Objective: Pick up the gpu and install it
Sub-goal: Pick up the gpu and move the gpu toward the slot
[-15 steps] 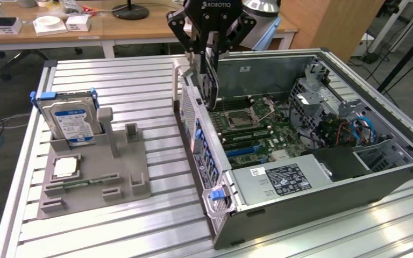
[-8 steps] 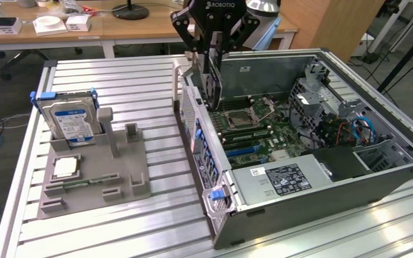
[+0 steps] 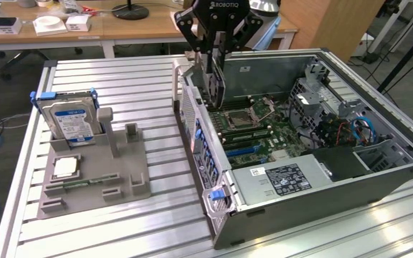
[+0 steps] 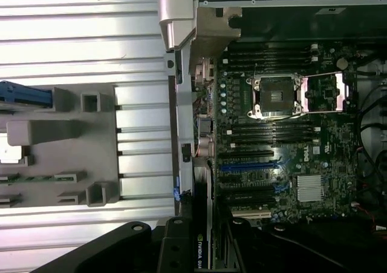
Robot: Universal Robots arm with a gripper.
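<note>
An open computer case (image 3: 378, 177) lies on its side on the slatted table (image 3: 120, 75), its motherboard (image 3: 257, 134) facing up, with a power supply (image 3: 282, 180) at the near end. At the exterior view's left, a grey rack (image 3: 99, 177) holds an upright hard drive (image 3: 69, 121), well apart from the case. The hand (image 3: 212, 51) is clenched on the top edge of the gpu (image 3: 214, 86). The card hangs upright below it, above the motherboard and just beside the case's perforated wall (image 3: 190, 115).
</note>
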